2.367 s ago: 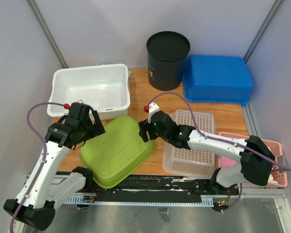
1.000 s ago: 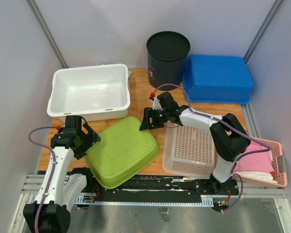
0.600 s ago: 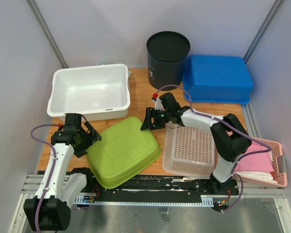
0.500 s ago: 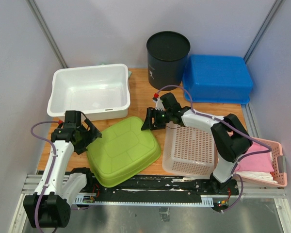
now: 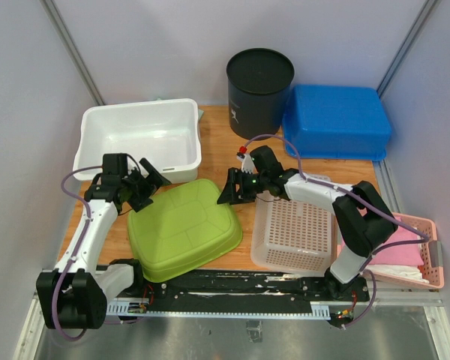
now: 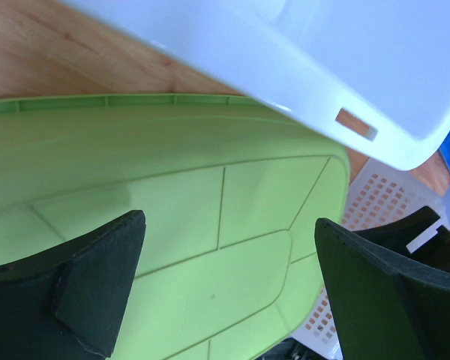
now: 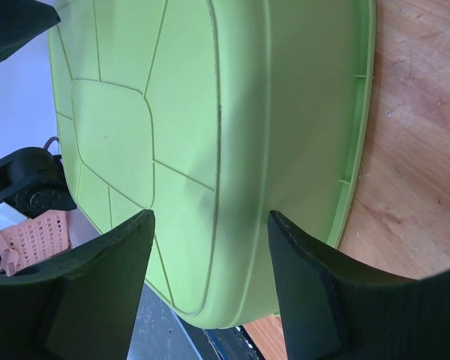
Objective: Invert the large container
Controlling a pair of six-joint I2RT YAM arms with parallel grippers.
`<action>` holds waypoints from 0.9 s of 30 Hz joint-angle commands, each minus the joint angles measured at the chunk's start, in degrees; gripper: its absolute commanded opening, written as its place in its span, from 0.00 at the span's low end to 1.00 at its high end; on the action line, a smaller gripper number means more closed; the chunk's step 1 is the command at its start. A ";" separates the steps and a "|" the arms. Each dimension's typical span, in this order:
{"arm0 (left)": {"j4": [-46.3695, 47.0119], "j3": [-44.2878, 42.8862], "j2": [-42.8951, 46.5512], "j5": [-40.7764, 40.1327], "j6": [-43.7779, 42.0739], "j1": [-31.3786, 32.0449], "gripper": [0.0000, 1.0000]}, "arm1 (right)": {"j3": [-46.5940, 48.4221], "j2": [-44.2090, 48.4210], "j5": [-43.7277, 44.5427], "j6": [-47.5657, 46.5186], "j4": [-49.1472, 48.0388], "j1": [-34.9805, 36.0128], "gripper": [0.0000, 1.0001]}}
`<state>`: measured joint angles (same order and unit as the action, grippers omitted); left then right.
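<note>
Smooth, faintly glossy lime-green plastic tub (image 5: 184, 229) with thin moulded lines, on a wood-grain table (image 5: 216, 144); glossy white plastic bin (image 5: 139, 139) beside it; matt black pads (image 6: 90, 285) on the left claw (image 6: 229, 236).

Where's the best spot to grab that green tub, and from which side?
Take the green tub by its thin lip, coming in low from the side nearest the right gripper. It lies bottom up; the broad smooth base probably offers the jaws nothing to pinch.
</note>
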<state>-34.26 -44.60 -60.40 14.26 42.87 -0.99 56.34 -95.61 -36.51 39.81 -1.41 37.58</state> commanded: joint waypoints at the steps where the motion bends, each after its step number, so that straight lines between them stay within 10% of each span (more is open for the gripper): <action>1: 2.51 -2.82 -0.72 2.17 -1.36 0.03 0.99 | -1.40 3.11 -3.21 0.15 1.96 1.57 0.63; 9: -14.72 -14.64 4.05 -12.48 -6.46 0.03 0.99 | 1.84 6.57 10.36 -8.86 14.60 2.74 0.63; 16: -26.10 -8.12 11.72 -25.90 -2.33 -0.02 0.99 | 2.91 4.73 11.12 -8.97 13.90 2.76 0.65; 27: -18.69 6.54 15.47 -18.49 3.63 -0.15 0.99 | 4.81 -0.36 6.87 -9.30 12.75 2.78 0.68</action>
<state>-57.34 -40.32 -46.78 -7.64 44.60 -0.99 59.64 -94.54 -27.44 31.38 11.31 39.83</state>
